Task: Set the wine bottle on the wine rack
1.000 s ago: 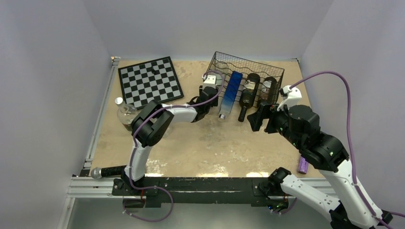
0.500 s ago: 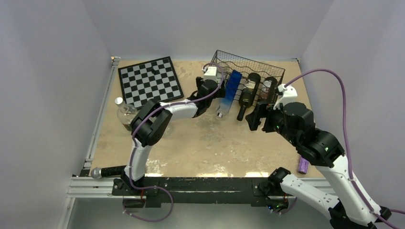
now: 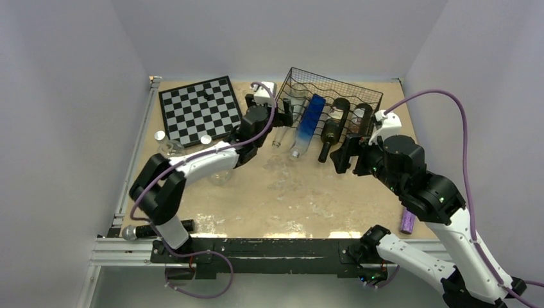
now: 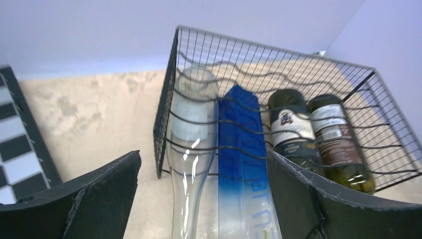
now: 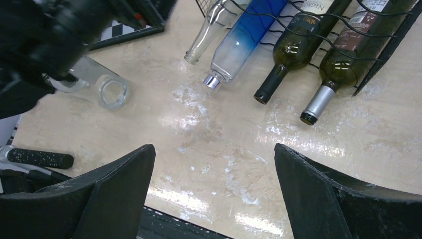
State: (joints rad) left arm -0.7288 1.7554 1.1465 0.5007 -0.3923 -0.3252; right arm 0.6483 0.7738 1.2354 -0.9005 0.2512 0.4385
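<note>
Seeing the left arm raised higher since a second ago, with the left claw (image 4: 204, 154) still at the left end of the wine rack (image 4: 278, 59). Finding its jaws spread wide in the wrist view, gripping nothing, one on either side of the clear wine bottle (image 4: 191, 144). Finding that bottle laid in the rack's leftmost slot, just beside the blue one, neck poking out over the counter (image 5: 239, 124) — far end blurred behind the wires. Cannot judge contact between fingers and glass from the top view, that spot covered by arm and cable. Counting a green bottle (image 5: 291, 47) and a foil-necked bottle (image 5: 343, 62) in the slots further right, necks out likewise. Finding the right claw (image 5: 214, 149) wide open too, empty, above the counter near those necks, touching none. Noting a glass jar (image 5: 112, 92), mouth toward the lens, its rest hidden under the left arm, near the chessboard (image 3: 202, 109). Spotting a purple object (image 3: 407, 221) beside the right arm — too small to name — and a black handle (image 5: 37, 158), cut off at the frame edge.
</note>
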